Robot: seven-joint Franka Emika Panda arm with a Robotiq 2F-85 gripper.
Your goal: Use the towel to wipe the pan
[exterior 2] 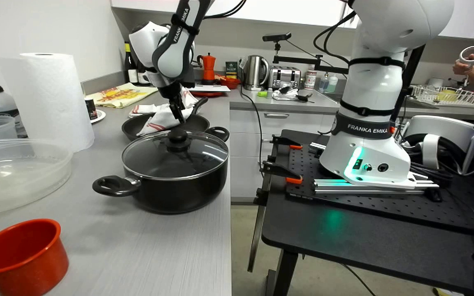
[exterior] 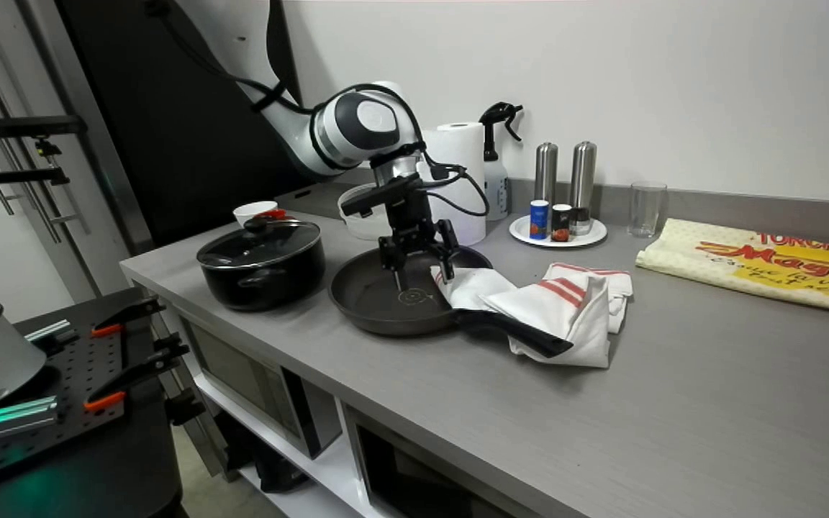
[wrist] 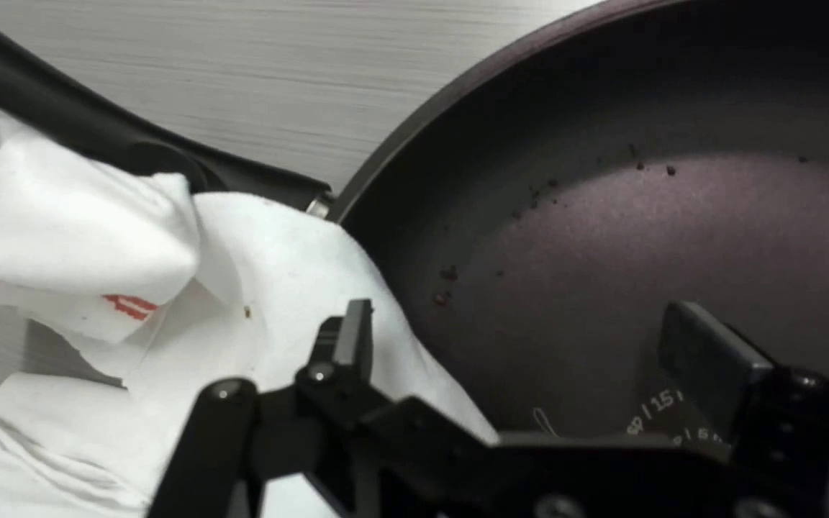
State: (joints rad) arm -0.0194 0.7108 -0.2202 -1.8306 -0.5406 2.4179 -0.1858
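The black pan (exterior: 371,291) lies on the counter with its long handle (exterior: 522,334) pointing to the right in an exterior view; it also shows in an exterior view (exterior 2: 132,128). The white towel with red stripes (exterior: 544,306) is bunched over the pan's handle-side rim, one end inside the pan, the rest beside and under the handle. My gripper (exterior: 423,277) is low over the pan. In the wrist view my gripper (wrist: 519,313) is wide open; one finger stands over the towel (wrist: 292,273), the other over bare pan (wrist: 709,237). Small dark crumbs (wrist: 450,273) lie in the pan.
A lidded black pot (exterior: 263,270) stands close beside the pan. Behind are a paper towel roll (exterior: 468,208), a spray bottle (exterior: 496,183), a white plate (exterior: 596,234) with shakers, and a glass (exterior: 647,208). A yellow printed cloth (exterior: 767,270) lies to the right.
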